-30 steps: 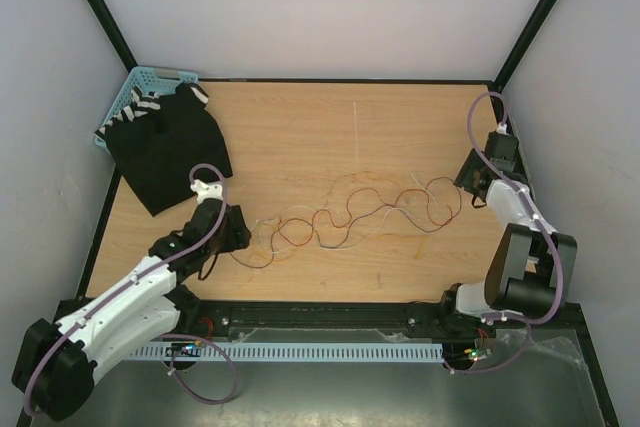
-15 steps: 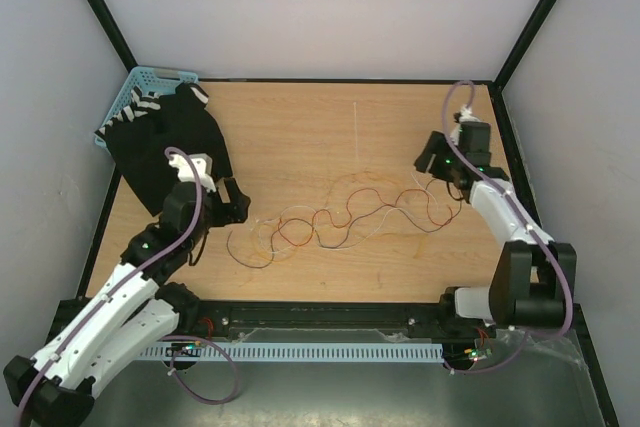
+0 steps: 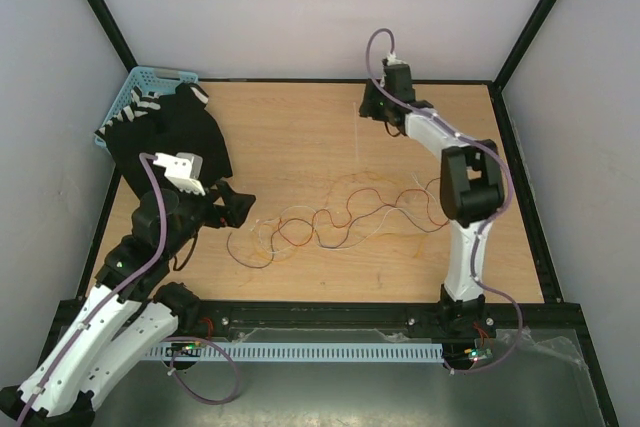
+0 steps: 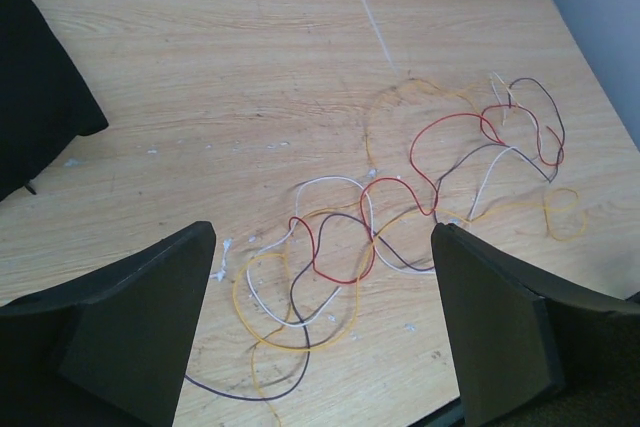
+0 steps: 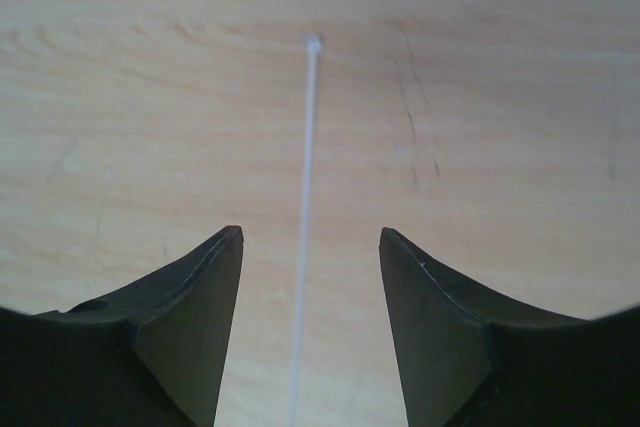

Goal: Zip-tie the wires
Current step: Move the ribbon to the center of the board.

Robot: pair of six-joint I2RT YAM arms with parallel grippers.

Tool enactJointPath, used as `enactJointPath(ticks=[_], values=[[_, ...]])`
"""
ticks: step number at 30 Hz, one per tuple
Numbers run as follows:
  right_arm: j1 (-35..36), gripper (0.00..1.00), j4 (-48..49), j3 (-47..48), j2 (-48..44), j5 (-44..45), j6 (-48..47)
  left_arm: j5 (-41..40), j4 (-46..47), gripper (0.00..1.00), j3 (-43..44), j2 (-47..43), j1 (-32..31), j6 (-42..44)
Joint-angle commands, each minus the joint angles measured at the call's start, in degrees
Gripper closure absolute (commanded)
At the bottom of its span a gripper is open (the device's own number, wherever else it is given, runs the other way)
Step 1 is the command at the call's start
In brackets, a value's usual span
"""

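The wires (image 3: 350, 212) lie on the wooden table as a loose tangle of thin curly red, dark brown, yellow and white strands. My left gripper (image 3: 236, 205) hangs open just left of the tangle's left end. In the left wrist view its gripper (image 4: 322, 237) frames the near loops of the wires (image 4: 330, 247) without touching them. A thin straight white zip tie (image 3: 355, 132) lies apart at the far middle. My right gripper (image 3: 372, 105) is at the zip tie's far end. In the right wrist view that gripper (image 5: 310, 233) stands open, with the zip tie (image 5: 305, 177) running between the fingers.
A black cloth (image 3: 170, 147) covers the far left of the table and partly overlaps a blue basket (image 3: 135, 87). The cloth's corner (image 4: 35, 97) shows in the left wrist view. Black frame posts stand at both far corners, and grey walls close in on both sides.
My right arm has swung from the table's right edge to the far middle, over the zip tie. My left gripper has opened wider and lifted high beside the wires.
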Motion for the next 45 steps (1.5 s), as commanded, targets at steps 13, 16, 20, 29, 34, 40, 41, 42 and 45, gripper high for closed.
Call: enactJointPath(ticks=[13, 16, 20, 29, 34, 40, 41, 42, 45], values=[[4.8, 0.46, -9.6, 34.5, 26.9, 8.9, -4.8, 3.0, 0.1, 0.07, 0.0, 2.3, 0.9, 1.3], [4.9, 0.46, -10.2, 33.7, 26.9, 10.1, -5.0, 2.8, 0.3, 0.07, 0.0, 2.3, 1.0, 1.3], [4.9, 0.47, -10.9, 32.6, 27.2, 10.0, -5.2, 2.7, 0.6, 0.07, -0.4, 2.2, 1.2, 1.3], [5.0, 0.57, -12.6, 31.1, 27.4, 7.7, -4.6, 3.1, 0.4, 0.07, -0.2, 1.8, 1.6, 1.5], [5.3, 0.63, -12.8, 28.5, 26.3, 7.6, -5.3, 3.8, 0.3, 0.07, 0.5, 1.8, 1.8, 1.6], [6.1, 0.75, -12.8, 25.1, 25.3, 6.8, -5.9, 4.1, 0.2, 0.06, 1.0, 1.7, 2.0, 1.6], [6.4, 0.79, -12.8, 24.5, 25.0, 6.5, -6.1, 4.1, 0.3, 0.06, 1.0, 1.7, 2.0, 1.6], [6.8, 0.82, -12.8, 23.4, 24.7, 6.4, -6.2, 4.1, 0.3, 0.06, 1.1, 1.6, 2.0, 1.7], [8.1, 0.89, -12.7, 20.4, 23.0, 6.5, -6.5, 4.3, 0.2, 0.06, 1.7, 1.7, 2.2, 1.4]])
